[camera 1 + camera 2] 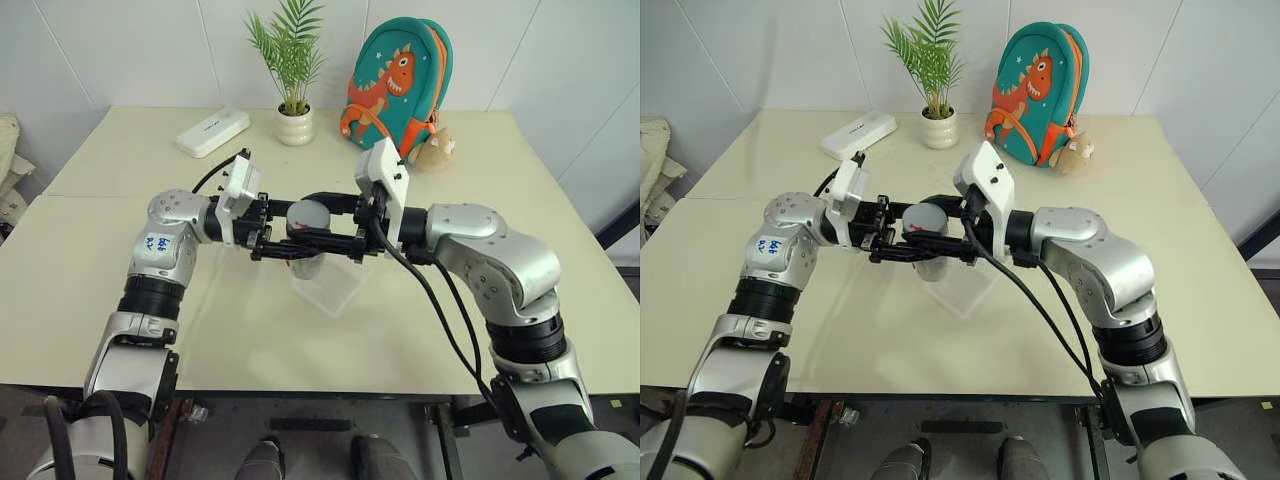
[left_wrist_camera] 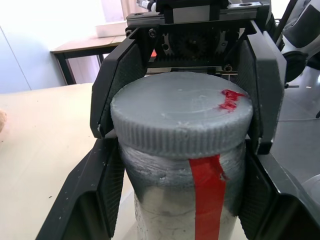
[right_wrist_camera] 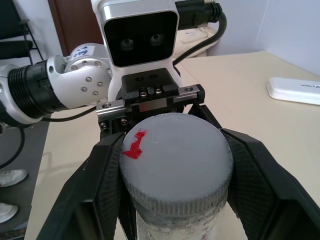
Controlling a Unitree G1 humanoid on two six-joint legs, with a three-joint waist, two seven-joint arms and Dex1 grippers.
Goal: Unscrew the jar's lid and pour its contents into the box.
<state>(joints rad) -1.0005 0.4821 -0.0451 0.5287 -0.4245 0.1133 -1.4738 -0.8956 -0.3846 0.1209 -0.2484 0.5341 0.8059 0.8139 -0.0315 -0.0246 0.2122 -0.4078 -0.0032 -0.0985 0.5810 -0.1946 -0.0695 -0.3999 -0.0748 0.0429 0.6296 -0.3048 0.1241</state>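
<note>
The jar (image 1: 307, 262) hangs upright in the air over the clear box (image 1: 338, 292), which lies on the table. A red strip runs down the jar's side (image 2: 207, 200). The grey lid (image 2: 180, 112) sits on top, with a red mark on its flat face. My left gripper (image 1: 298, 248) comes in level from the left and is shut on the jar's body just under the lid. From the right, my right gripper (image 3: 175, 167) is shut around the lid's ribbed rim. The contents are hidden inside the jar.
At the back of the table stand a white plant pot (image 1: 295, 125), a flat white case (image 1: 213, 131) and a teal dinosaur backpack (image 1: 398, 85) with a small plush toy (image 1: 437, 148) beside it. Bare tabletop (image 1: 90, 290) surrounds the box.
</note>
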